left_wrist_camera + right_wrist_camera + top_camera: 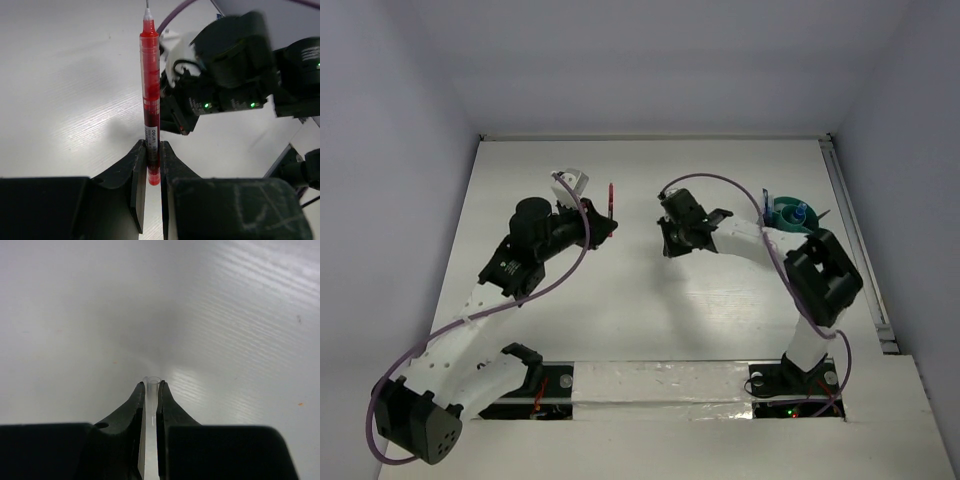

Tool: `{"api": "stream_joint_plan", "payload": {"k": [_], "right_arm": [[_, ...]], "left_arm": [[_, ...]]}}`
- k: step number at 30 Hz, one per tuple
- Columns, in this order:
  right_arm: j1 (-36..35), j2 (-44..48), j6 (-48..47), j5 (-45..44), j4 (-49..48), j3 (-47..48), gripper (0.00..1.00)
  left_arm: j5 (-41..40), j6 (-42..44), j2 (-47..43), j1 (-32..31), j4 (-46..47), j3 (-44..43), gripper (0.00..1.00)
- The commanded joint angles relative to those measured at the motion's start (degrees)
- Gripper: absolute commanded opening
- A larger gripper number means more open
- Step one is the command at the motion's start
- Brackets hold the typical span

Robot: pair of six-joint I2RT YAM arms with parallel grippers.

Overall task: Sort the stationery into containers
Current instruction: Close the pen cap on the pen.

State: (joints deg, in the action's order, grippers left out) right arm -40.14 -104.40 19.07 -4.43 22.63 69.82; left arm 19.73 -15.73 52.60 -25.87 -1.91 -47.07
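My left gripper (153, 149) is shut on a red pen (150, 85), gripped near its back end. The pen's bare tip points away from the wrist. From above, the red pen (611, 197) sticks out past the left gripper (604, 228) toward the back of the table. My right gripper (151, 386) is shut on a small clear pen cap (152, 395), open end forward, just above the white table. In the top view the right gripper (668, 238) faces the left one across a short gap. The teal container (782, 210) stands at the back right with a blue pen (801, 212) in it.
A small white bracket is mounted on the left gripper. The right arm's black wrist (235, 75) fills the upper right of the left wrist view, close to the pen. A metal rail (852, 235) runs along the table's right edge.
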Motion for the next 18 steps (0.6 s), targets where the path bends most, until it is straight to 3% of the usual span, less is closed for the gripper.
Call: {"api": "stream_joint_plan", "payload": {"k": [1,7,11,13,18], "right_arm": [[-0.11,10.95,0.96,4.07,-12.25,0.31,0.00],[-0.11,21.50,8.25,6.18,-29.80,-3.55,0.00],[-0.11,25.29,13.26,1.37,-40.80,-5.92,0.00],[-0.11,25.74,14.76,1.26,-47.20,-6.28,0.00],[-0.11,22.50,18.28,4.42,-52.07,-2.07,0.00]], "left_arm": [[6.72,-1.24,0.31,0.20,6.74,1.28,0.00],[8.66,-0.36,1.28,0.20,7.89,1.72,0.00],[9.37,-0.62,0.75,0.20,8.68,2.24,0.00],[10.07,-0.71,0.75,0.20,8.94,2.33,0.00],[11.30,-0.71,0.40,0.20,9.21,2.77,0.00]]}}
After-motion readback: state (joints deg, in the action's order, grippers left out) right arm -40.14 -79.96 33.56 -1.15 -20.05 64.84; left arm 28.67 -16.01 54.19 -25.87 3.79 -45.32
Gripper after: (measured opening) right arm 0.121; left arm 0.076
